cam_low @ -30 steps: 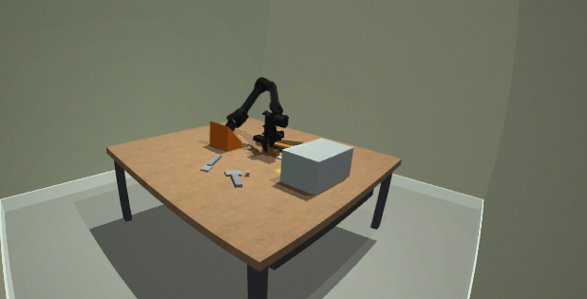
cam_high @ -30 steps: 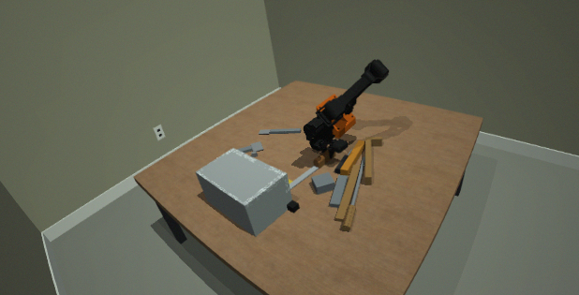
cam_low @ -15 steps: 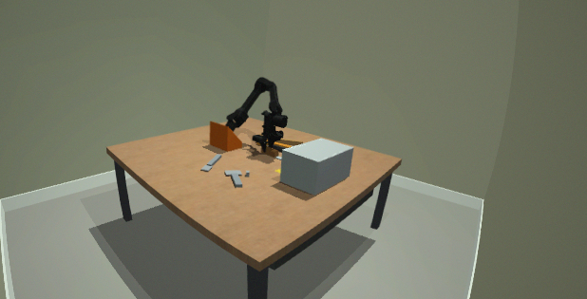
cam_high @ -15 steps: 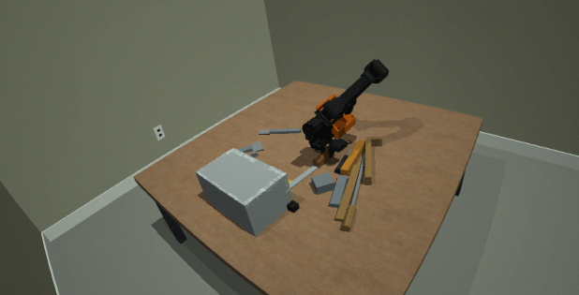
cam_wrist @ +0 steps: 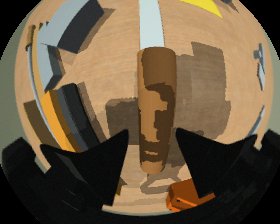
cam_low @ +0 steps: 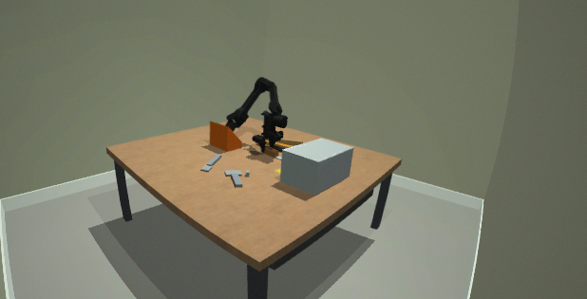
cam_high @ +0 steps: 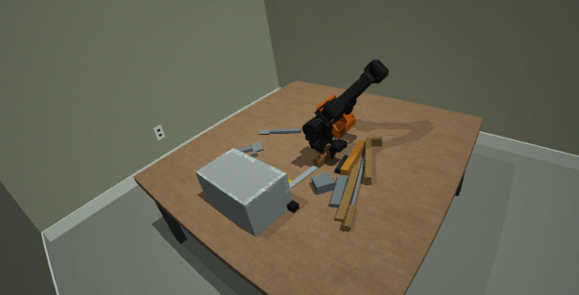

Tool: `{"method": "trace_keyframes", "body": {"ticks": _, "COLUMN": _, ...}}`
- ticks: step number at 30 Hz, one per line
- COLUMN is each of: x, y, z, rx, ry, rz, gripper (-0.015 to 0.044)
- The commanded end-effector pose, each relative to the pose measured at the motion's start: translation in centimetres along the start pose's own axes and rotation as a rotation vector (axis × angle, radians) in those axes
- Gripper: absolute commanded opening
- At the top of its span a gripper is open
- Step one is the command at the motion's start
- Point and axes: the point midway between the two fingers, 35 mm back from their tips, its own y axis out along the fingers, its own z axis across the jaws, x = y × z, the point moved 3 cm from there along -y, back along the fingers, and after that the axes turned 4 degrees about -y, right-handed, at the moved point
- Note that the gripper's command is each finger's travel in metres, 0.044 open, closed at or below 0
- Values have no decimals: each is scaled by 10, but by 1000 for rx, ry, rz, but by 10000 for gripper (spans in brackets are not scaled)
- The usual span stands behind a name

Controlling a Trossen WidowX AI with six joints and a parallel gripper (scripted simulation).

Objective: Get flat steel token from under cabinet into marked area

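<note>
The pale grey cabinet (cam_high: 241, 175) (cam_low: 315, 168) stands on the table. A tool with a brown handle (cam_high: 321, 158) (cam_low: 272, 152) (cam_wrist: 156, 65) and a flat pale blade (cam_high: 304, 176) (cam_wrist: 152, 25) lies with its blade toward the cabinet; the blade's far end is hidden. My gripper (cam_high: 331, 151) (cam_low: 268, 148) (cam_wrist: 152, 132) is open over the handle, one finger on each side, with gaps between fingers and handle in the wrist view. A yellow patch (cam_high: 289, 182) (cam_low: 278, 171) (cam_wrist: 203, 6), perhaps part of the marked area, shows beside the cabinet. I cannot see the steel token.
A grey block (cam_high: 323, 183) (cam_wrist: 73, 25), an orange bar (cam_high: 352, 157) and several long pieces lie on one side of the handle. A grey flat bar (cam_high: 281, 131) (cam_low: 212, 162) and a grey T-shaped piece (cam_low: 235, 177) lie on the other. A small black block (cam_high: 292, 206) is near the cabinet.
</note>
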Motion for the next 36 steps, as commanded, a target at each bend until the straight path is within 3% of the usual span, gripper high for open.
{"method": "trace_keyframes", "body": {"ticks": 1, "x": -1, "y": 2, "z": 0, "rx": 2, "ry": 3, "rz": 0, "gripper": 270}}
{"method": "trace_keyframes", "body": {"ticks": 3, "x": -2, "y": 3, "z": 0, "rx": 2, "ry": 5, "rz": 0, "gripper": 270}}
{"method": "trace_keyframes", "body": {"ticks": 8, "x": 0, "y": 1, "z": 0, "rx": 0, "ry": -1, "rz": -1, "gripper": 139}}
{"method": "trace_keyframes", "body": {"ticks": 16, "x": 0, "y": 1, "z": 0, "rx": 0, "ry": -1, "rz": -1, "gripper": 85}}
{"method": "trace_keyframes", "body": {"ticks": 19, "x": 0, "y": 1, "z": 0, "rx": 0, "ry": -1, "rz": -1, "gripper": 6}}
{"method": "trace_keyframes", "body": {"ticks": 36, "x": 14, "y": 1, "z": -1, "rx": 1, "ry": -2, "rz": -1, "gripper": 0}}
